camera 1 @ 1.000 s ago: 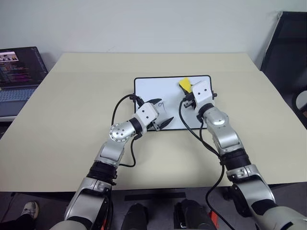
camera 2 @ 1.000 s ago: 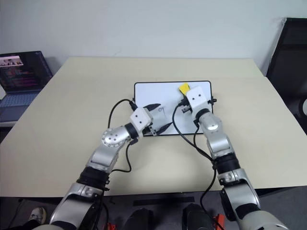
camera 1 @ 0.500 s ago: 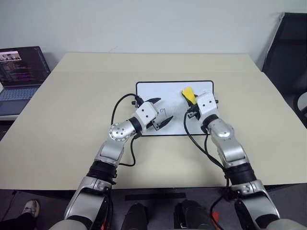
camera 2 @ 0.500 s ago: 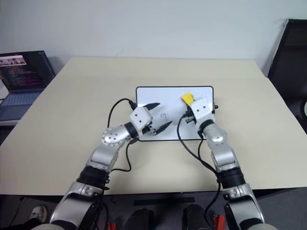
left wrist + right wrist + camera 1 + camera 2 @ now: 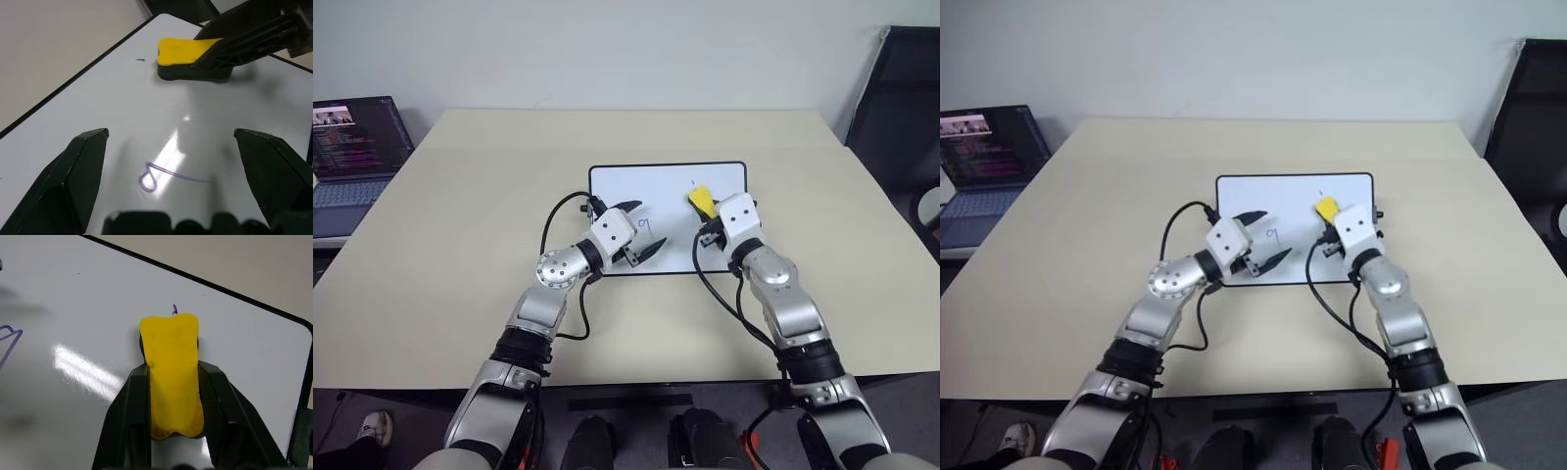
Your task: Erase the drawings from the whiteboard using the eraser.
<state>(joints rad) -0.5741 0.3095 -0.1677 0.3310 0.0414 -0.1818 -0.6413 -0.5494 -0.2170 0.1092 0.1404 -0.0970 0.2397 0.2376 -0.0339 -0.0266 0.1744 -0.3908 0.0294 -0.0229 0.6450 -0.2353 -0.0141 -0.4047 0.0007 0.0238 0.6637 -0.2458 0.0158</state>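
Table [image 5: 460, 245]: beige top, lying under the whole scene.
Laptop [image 5: 352, 147]: sitting open off the table's far left corner, screen glowing with dark windows.
Chair [image 5: 906, 117]: black, standing beyond the table's far right corner.
Wall [image 5: 607, 49]: pale, running behind the table.

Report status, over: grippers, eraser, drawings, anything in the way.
Right gripper shut on eraser, flat on whiteboard. Left gripper open, empty, by remaining drawing. Nothing in the way.

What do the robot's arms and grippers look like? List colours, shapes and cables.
Both arms are silver-grey metal with black bands and round joints. Each wrist carries a white boxy housing. The left gripper and right gripper have two black tapered fingers. A black cable loops along each forearm.
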